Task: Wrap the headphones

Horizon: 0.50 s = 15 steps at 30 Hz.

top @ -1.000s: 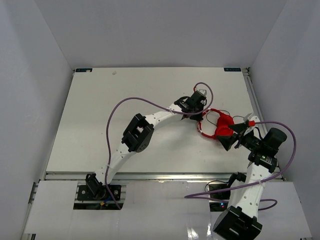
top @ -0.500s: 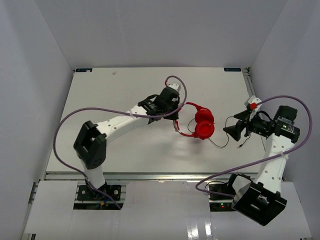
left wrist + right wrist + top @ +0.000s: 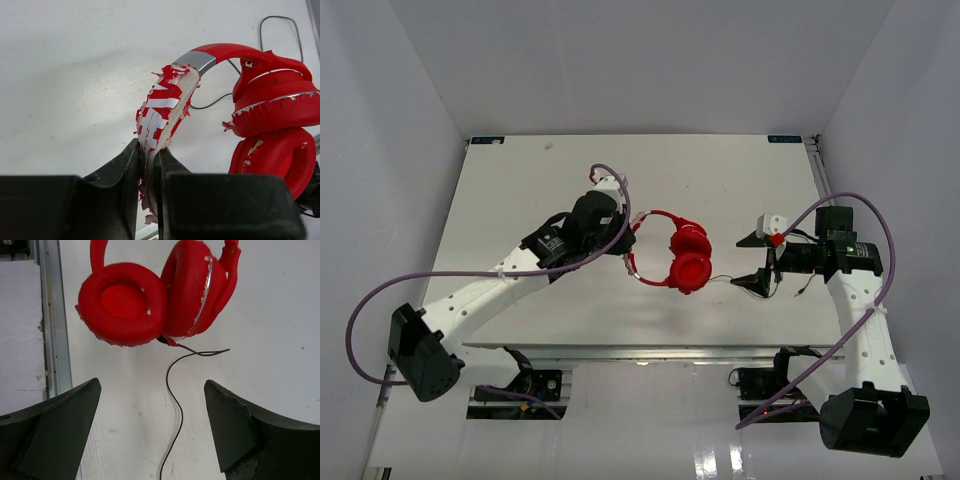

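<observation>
– Two grippers are showing over the white table (image 3: 510, 200). What is the left gripper (image 3: 149, 155) doing?

– It is clamping down on the headphones (image 3: 677, 257), pinching the flaking, red-and-white part of the headband (image 3: 165, 107) between its dark fingers (image 3: 122, 167).

– And where are the headphones?

– They are hanging right of the table's middle, between the two grippers. Both earcups (image 3: 150, 295) are pressing against each other at the end away from the left gripper. They are not resting on the surface.

– Is the right gripper (image 3: 757, 262) holding anything?

– No, it is standing wide open and gripping nothing. It is pointing at the earcups from just beside them without touching them.

– What about the cable (image 3: 175, 405)?

– It is trailing thin and dark from the earcups, curving across the table and running between the right gripper's spread fingers.
</observation>
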Each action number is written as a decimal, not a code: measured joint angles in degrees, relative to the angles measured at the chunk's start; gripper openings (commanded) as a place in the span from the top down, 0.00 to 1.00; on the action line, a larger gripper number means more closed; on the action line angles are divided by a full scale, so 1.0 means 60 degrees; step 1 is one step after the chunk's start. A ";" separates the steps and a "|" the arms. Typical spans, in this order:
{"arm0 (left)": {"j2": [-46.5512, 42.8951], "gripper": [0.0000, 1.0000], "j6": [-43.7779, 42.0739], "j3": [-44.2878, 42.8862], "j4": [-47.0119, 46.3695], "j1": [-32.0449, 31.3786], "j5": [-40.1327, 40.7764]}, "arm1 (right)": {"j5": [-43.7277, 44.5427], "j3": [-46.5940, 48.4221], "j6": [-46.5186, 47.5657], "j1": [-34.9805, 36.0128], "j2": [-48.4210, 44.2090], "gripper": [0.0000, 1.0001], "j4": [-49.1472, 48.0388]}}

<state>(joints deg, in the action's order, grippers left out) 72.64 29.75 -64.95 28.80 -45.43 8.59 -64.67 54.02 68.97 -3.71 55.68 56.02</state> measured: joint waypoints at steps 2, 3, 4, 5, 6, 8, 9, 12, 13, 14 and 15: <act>-0.0471 1.00 0.0006 0.0000 0.0095 0.0000 -0.0018 | -0.0033 -0.0335 -0.0666 0.0154 -0.0036 0.10 -0.0912; -0.0693 1.00 0.0019 0.0000 0.0127 0.0000 -0.0033 | -0.0040 -0.0519 -0.1022 0.0218 -0.0053 0.10 -0.1391; -0.0879 1.00 0.0036 0.0000 0.0129 0.0000 -0.0074 | -0.0051 -0.0783 -0.1510 0.0255 -0.0116 0.10 -0.2076; -0.1056 1.00 0.0048 -0.0001 0.0143 0.0002 -0.0117 | -0.0051 -0.1083 -0.2074 0.0294 -0.0199 0.10 -0.2812; -0.1219 1.00 0.0053 -0.0004 0.0172 0.0008 -0.0161 | -0.0037 -0.1424 -0.2727 0.0335 -0.0306 0.10 -0.3606; -0.1475 1.00 0.0059 -0.0007 0.0250 0.0018 -0.0287 | 0.0041 -0.2011 -0.3859 0.0423 -0.0414 0.10 -0.5045; -0.1543 1.00 0.0070 -0.0040 0.0310 0.0018 -0.0331 | 0.0068 -0.2152 -0.4281 0.0467 -0.0364 0.10 -0.5606; -0.1629 1.00 0.0118 -0.0242 0.0549 0.0018 -0.0494 | 0.0095 -0.2358 -0.5699 0.0732 0.0014 0.10 -0.7396; -0.1626 1.00 0.0136 -0.0341 0.0614 0.0018 -0.0544 | 0.0097 -0.2369 -0.6209 0.0848 0.0261 0.10 -0.8046; -0.1622 1.00 0.0152 -0.0441 0.0675 0.0018 -0.0592 | 0.0099 -0.2378 -0.6716 0.0965 0.0519 0.10 -0.8679; -0.1618 1.00 0.0179 -0.0584 0.0764 0.0018 -0.0648 | 0.0084 -0.2419 -0.7141 0.1110 0.0768 0.10 -0.9213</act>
<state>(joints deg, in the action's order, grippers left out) 62.93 30.82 -68.45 33.38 -45.32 4.70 -64.17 39.51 26.12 2.94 60.29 0.74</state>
